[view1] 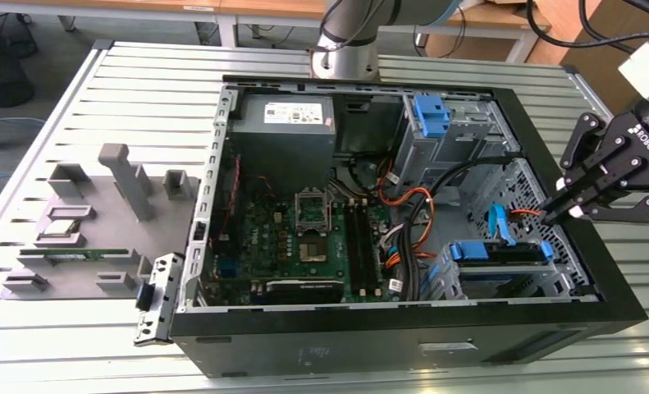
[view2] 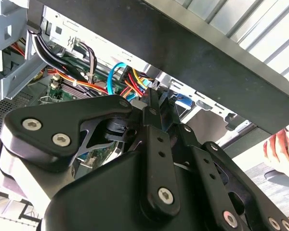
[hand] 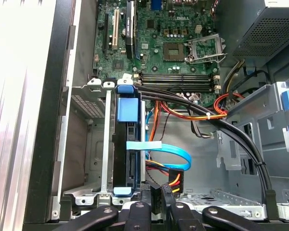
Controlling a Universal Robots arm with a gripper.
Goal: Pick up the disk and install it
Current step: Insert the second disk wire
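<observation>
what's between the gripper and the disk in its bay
In the first wrist view, a light blue data cable and a multicoloured power plug lie between the gripper and the disk.

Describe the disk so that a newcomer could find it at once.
Start at the open black computer case on the slatted table. In its metal drive cage, beside the green motherboard, sits the disk, edge-on. Its blue plastic rails and the light-blue cable plugged into it set it apart.

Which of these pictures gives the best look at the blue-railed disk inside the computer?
The first wrist view: the disk stands edge-on in its metal cage, blue rail facing the camera. The exterior view shows it smaller, beside the tool. In the second wrist view the tool's body blocks that area.
</observation>
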